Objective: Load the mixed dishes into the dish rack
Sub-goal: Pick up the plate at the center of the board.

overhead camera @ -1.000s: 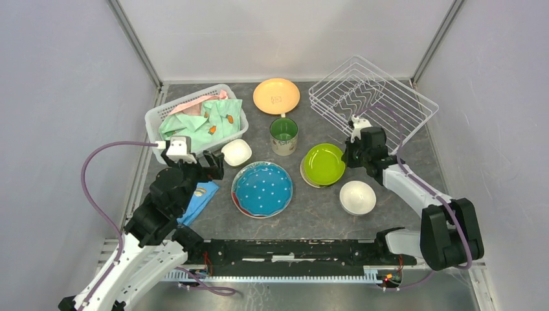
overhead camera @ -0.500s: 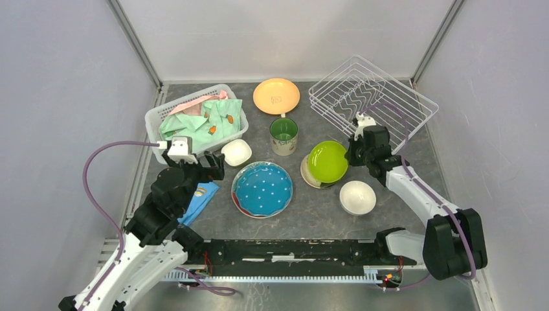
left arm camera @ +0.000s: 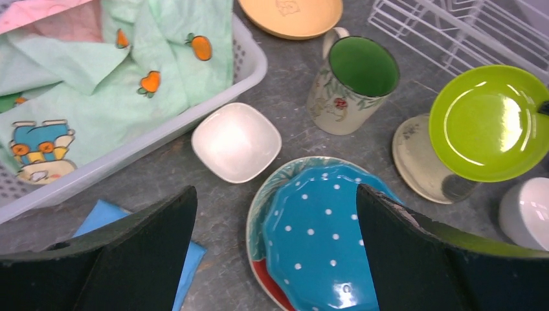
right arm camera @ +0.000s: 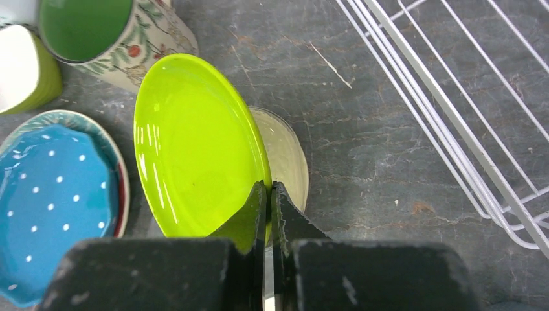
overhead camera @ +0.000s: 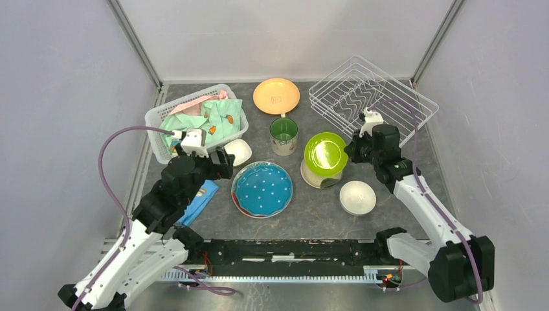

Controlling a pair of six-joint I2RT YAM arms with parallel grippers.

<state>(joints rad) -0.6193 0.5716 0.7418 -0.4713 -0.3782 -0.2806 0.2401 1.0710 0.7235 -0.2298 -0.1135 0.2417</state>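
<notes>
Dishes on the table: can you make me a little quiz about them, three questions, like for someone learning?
1. True or false: the right gripper holds the green plate by its rim.
2. What lies in the basket? A) clothes B) bowls C) spoons
3. Fill in: the mug is ___ inside.

Key: 1 true; 2 A; 3 green.
</notes>
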